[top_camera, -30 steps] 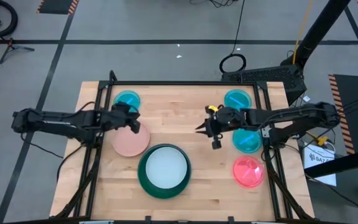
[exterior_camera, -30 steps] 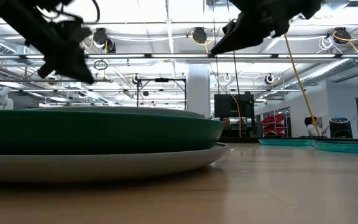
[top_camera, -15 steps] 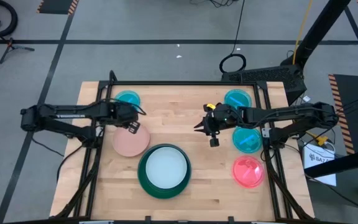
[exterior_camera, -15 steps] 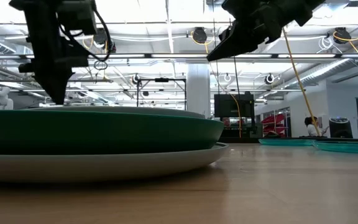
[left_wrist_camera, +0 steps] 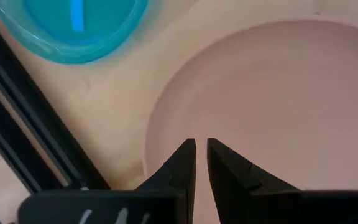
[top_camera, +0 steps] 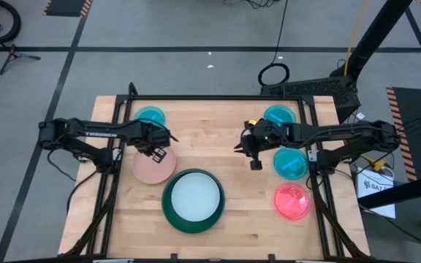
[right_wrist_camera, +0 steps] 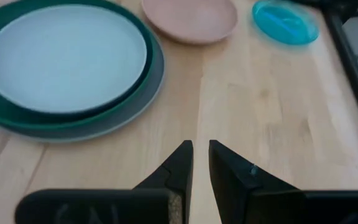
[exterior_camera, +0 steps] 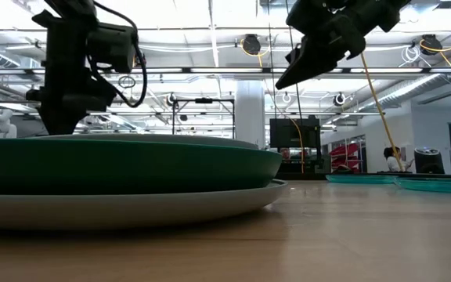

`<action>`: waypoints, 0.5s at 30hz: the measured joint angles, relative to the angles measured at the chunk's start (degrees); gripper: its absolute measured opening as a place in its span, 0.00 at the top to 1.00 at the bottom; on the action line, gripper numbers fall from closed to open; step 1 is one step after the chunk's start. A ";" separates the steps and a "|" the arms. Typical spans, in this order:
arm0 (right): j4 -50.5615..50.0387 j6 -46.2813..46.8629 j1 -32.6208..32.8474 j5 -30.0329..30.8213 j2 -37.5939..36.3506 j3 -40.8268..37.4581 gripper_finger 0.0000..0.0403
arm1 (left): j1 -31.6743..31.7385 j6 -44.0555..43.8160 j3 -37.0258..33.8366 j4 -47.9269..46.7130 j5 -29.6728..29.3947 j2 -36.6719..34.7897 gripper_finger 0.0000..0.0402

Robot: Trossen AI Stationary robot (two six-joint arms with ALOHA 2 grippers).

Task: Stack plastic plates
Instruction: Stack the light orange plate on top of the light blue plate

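A stack (top_camera: 192, 201) sits near the table's near edge: a pale blue-white plate (right_wrist_camera: 64, 59) in a dark green plate (exterior_camera: 124, 164) on a grey plate (exterior_camera: 131, 205). The salmon-pink plate (top_camera: 152, 168) lies flat to its left. My left gripper (left_wrist_camera: 201, 146) is shut, points down and stands over that plate's far-left rim (left_wrist_camera: 157, 124). My right gripper (right_wrist_camera: 201, 149) is shut and hangs above bare wood at mid-table (top_camera: 250, 152). Three cyan plates (top_camera: 150, 115) (top_camera: 279, 117) (top_camera: 291, 163) and a pink-red one (top_camera: 292, 201) lie apart on the table. My left gripper comes from above, pointing down, at the salmon-pink plate just inside its far-left rim (left_wrist_camera: 166, 134). Whether the shut fingertips touch the plate, I cannot tell. The plate lies flat on the table.
Black frame rails (top_camera: 123, 109) run along the table's left, far and right sides. Bare wood (top_camera: 218, 146) lies between the two grippers. A person shows far off in the room (exterior_camera: 390, 159).
My left gripper has tipped from a slant to pointing straight down. It has come lower over the salmon-pink plate's far rim, shifting slightly toward the table's left. No plate has moved.
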 joint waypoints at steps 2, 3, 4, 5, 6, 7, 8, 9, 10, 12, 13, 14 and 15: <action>-0.01 0.00 0.00 0.02 0.01 0.00 0.89 | 0.11 0.50 -0.02 0.10 -1.52 0.08 0.88; 0.02 0.00 0.00 0.02 0.00 0.00 0.89 | 0.36 0.44 -0.02 0.07 -2.10 0.01 0.88; 0.10 0.00 0.00 0.02 0.00 0.00 0.89 | 0.70 0.33 -0.02 0.09 -2.33 0.00 0.88; 0.16 -0.02 0.00 0.02 0.00 0.00 0.89 | 0.98 0.31 -0.02 0.09 -2.39 0.02 0.88; 0.13 -0.06 0.00 0.02 0.00 0.00 0.89 | 1.24 0.35 -0.02 0.07 -2.39 0.03 0.88; 0.10 -0.08 0.00 0.02 0.00 0.00 0.89 | 1.57 0.63 -0.02 0.08 -2.41 0.02 0.88; 0.10 -0.10 0.00 0.02 0.00 0.00 0.89 | 1.96 1.32 -0.02 0.08 -2.47 0.02 0.87; 0.10 -0.11 0.00 0.02 0.00 0.00 0.89 | 2.35 2.03 -0.03 0.09 -2.48 0.02 0.86; 0.04 -0.13 0.00 0.02 0.00 0.00 0.89 | 2.76 2.69 -0.04 0.09 -2.49 0.02 0.85; -0.12 -0.12 0.00 0.02 0.00 0.00 0.89 | 3.75 3.87 -0.04 0.10 -2.48 0.02 0.81; -0.10 -0.04 0.00 0.02 0.00 0.00 0.89 | 4.28 4.55 -0.04 0.09 -2.48 0.02 0.79; -0.10 -0.04 0.00 0.02 0.00 0.00 0.89 | 4.76 5.18 -0.04 0.09 -2.48 0.02 0.77; -0.12 -0.04 0.00 0.02 0.00 0.00 0.89 | 5.25 5.76 -0.04 0.09 -2.48 0.02 0.75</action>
